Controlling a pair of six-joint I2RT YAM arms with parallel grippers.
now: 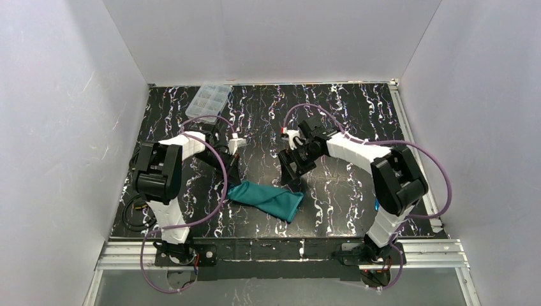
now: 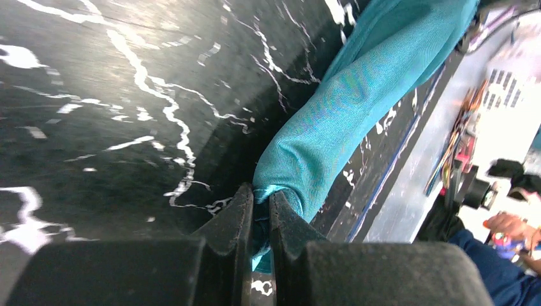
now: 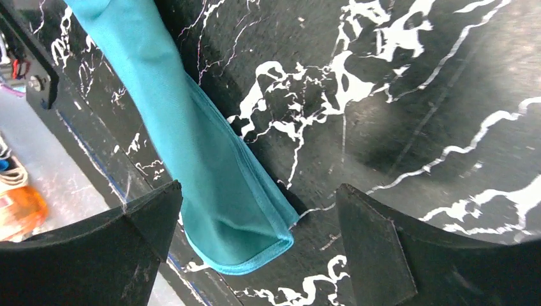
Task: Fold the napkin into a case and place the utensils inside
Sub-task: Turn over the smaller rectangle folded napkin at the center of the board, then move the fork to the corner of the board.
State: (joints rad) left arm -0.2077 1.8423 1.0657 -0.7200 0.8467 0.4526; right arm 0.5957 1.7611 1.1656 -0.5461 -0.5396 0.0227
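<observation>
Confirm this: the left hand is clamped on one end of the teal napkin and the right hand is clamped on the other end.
No. The left hand is clamped on one end of the teal napkin, but the right hand is open over the other end, as the right wrist view shows.

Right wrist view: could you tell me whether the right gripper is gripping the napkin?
No, the right gripper stands wide open, and the napkin lies loose on the table between its jaws.

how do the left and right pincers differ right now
The left pincer is shut on the napkin; the right pincer stands wide open, gripping nothing. The left pincer's end of the napkin is bunched, the right pincer's lies flat and hemmed. Both are at the napkin.
</observation>
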